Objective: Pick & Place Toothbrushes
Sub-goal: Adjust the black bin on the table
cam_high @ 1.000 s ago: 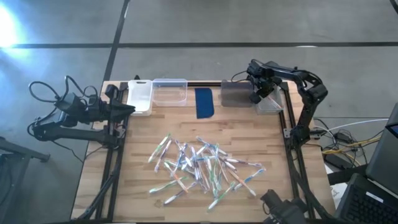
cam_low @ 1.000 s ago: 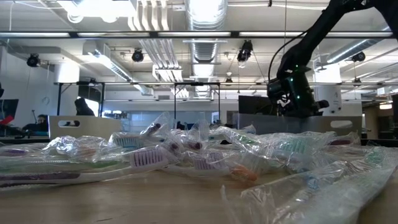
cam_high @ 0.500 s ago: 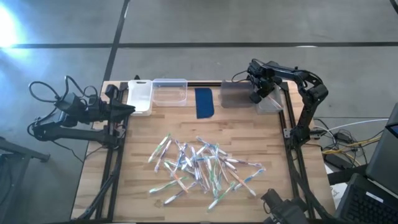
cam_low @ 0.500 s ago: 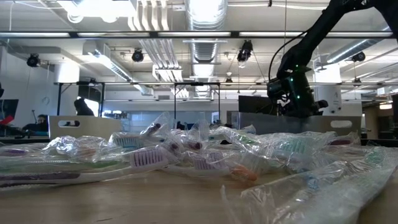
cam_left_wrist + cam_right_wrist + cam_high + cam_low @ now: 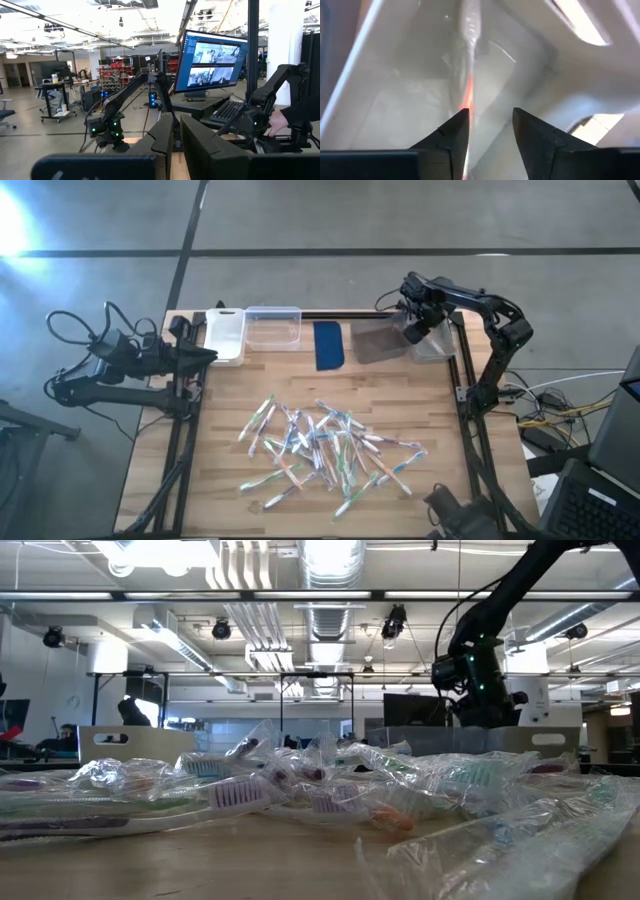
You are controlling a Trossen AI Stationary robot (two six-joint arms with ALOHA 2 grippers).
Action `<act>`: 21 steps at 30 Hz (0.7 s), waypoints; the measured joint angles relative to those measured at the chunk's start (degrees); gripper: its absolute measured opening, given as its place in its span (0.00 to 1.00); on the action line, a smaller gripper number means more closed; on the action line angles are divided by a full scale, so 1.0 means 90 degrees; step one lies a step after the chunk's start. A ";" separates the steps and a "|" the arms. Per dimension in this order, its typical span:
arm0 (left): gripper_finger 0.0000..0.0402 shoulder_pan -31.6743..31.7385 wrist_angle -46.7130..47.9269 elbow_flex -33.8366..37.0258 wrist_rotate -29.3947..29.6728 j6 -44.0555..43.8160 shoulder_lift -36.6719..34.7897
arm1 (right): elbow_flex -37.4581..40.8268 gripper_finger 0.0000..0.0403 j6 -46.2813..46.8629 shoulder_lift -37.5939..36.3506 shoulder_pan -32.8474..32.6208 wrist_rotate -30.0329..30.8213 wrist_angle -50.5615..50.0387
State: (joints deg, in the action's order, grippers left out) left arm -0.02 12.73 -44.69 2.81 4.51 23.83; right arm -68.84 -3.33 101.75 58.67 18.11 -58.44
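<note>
Right hand (image 5: 413, 330) open over the clear bin (image 5: 432, 345) at the table's (image 5: 220, 430) far right corner.
A wrapped toothbrush with an orange streak (image 5: 468, 85) lies in that bin between the parted fingers (image 5: 451, 134), seemingly just released, though the close view is blurry. The remaining toothbrushes (image 5: 325, 450) lie heaped mid-table, well apart from the bin. The left hand (image 5: 205, 354) waits by the opposite edge, beside a white bin (image 5: 226, 335), fingers nearly together and empty.
</note>
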 joint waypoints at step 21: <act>0.10 0.0000 -0.0001 0.0000 0.0000 0.0000 -0.0001 | -0.1143 0.16 0.0664 -0.1419 -0.2476 -0.1907 0.1256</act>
State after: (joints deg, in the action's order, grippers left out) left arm -0.02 12.72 -44.69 2.81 4.51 23.82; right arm -79.13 2.64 88.98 36.39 0.94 -47.13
